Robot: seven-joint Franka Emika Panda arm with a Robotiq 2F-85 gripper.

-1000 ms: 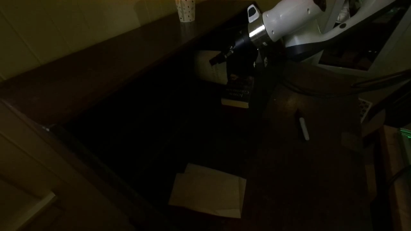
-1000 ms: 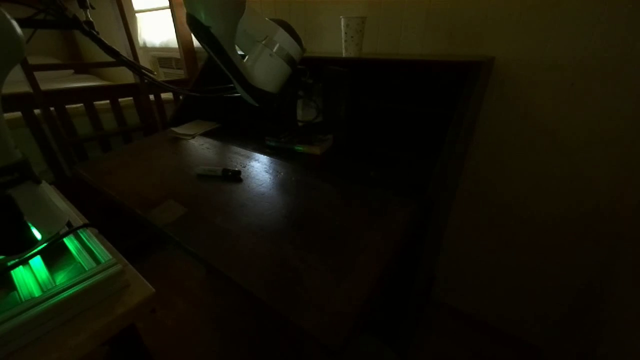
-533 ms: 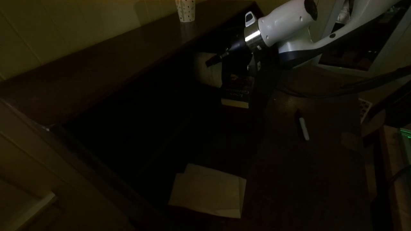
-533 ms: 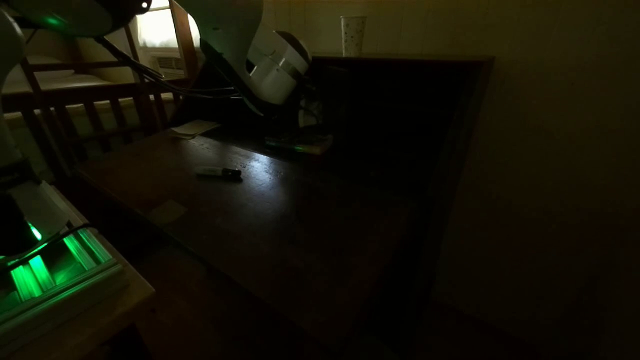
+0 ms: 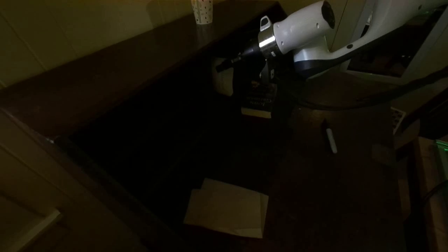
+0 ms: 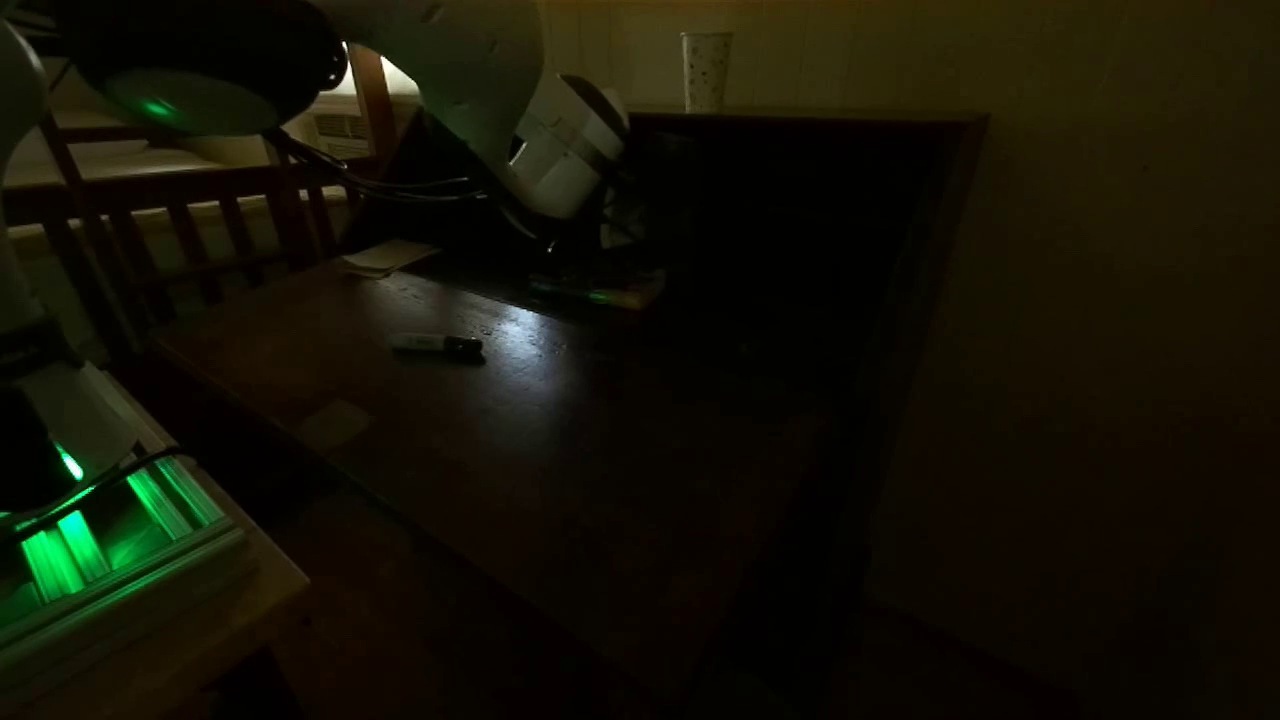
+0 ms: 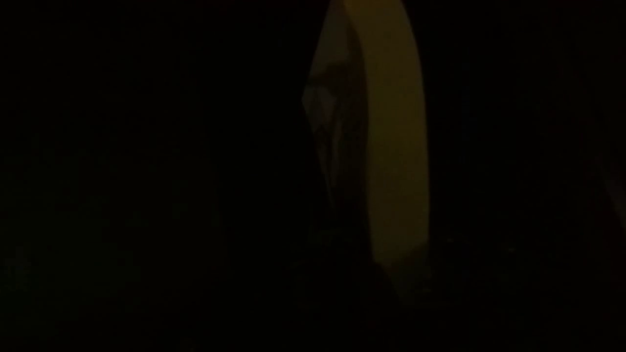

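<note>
Far left you've got the shelf (image 5: pixel 105 73) with the speckled cup (image 5: pixel 202 14) standing on it, above your work area. Leave headroom there.

Then your hand (image 5: pixel 219 67): fingers partly open, angled down-left, tips overlapping the upper part of the upright book (image 5: pixel 224 84) in an exterior view. Can't tell if any of it sits between the fingers; too dark, so don't assume a grip.

Book location: on end in the shadow below the shelf, right at the hand. Wrist view has its page edges running top to bottom just right of centre, pictured cover left of them. Fingers are lost in the dark in that view.

My read on the step: close-in work at that book with the fingers stopped partway; whether it's a hold or a nudge I can't tell. Next move calls for confirming whether there's a grip first, then slow, low-force motion; a book on end probably tips easily.

Papers (image 5: pixel 225 210) are well apart from you. Flat book (image 5: pixel 259 100) lies cover up, near the upright one in both exterior views; watch wrist clearance over it. Further right is the arm (image 5: pixel 301 28), then the marker (image 5: pixel 331 140) on the table (image 5: pixel 336 196), well apart from the hand.
</note>
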